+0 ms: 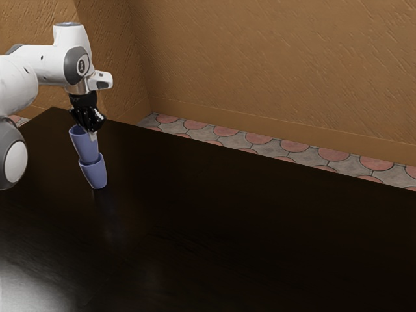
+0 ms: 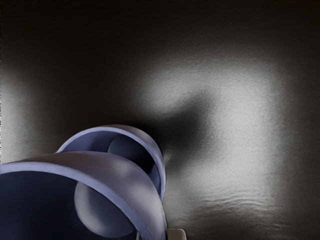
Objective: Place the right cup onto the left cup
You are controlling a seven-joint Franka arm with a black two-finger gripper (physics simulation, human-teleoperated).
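The black gripper (image 1: 93, 134) points down at the rim of a blue-violet upper cup (image 1: 84, 144), shut on its wall. The upper cup leans slightly, and its bottom overlaps the mouth of a matching lower cup (image 1: 95, 174) on the table; how deep it reaches inside is hidden. In the wrist view, the gripper (image 2: 157, 235) has one fingertip inside and one outside the wall of the upper cup (image 2: 112, 172). Beyond it, the rim of the lower cup (image 2: 122, 129) shows, its mouth partly covered.
The dark, glossy table (image 1: 247, 227) extends from the cups toward the exterior view's right. Its far edge runs behind them, with a tiled floor (image 1: 253, 144) and a brown wall (image 1: 273, 65) beyond.
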